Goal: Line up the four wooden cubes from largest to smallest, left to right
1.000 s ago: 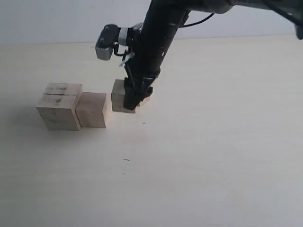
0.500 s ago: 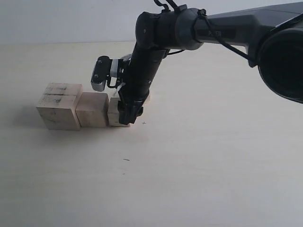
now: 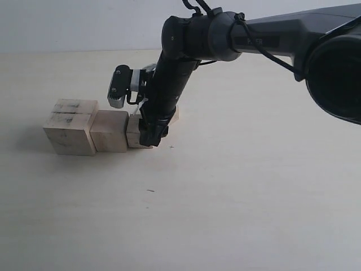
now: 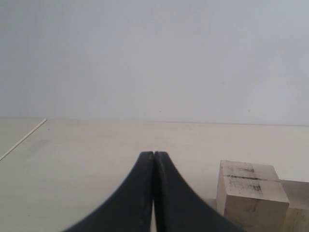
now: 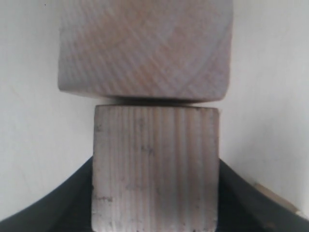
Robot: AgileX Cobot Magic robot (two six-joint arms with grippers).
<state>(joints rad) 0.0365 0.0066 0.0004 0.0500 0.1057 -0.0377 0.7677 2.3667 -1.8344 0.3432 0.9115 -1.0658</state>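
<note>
Table (image 3: 254, 197): pale, wide, carries everything below.

Right arm (image 3: 225, 34): black, reaching in from the right and bending down to the row of cubes (a small grey camera unit (image 3: 121, 86) sits on its wrist).

Right gripper (image 3: 148, 135): pointing down, clamped on the third cube, one black finger (image 5: 58, 208) on each side of it.

Left gripper (image 4: 153, 193): fingers pressed together, nothing between them, high over the table near the largest cube.

Largest cube (image 3: 69, 127): far left of the row, on the table, dark smudges across its top and front (plain in the left wrist view too).

Second cube (image 3: 110, 131): just right of the largest, touching it, clean faces.

Third cube (image 3: 134, 132): in the right gripper, next in the row, its face up against the second cube with only a thin dark seam between them. It sits low at the table; whether it rests on it I cannot tell.

Fourth cube (image 3: 175, 115): behind the arm, apart from the row, only a pale corner showing (too hidden to judge its size).
</note>
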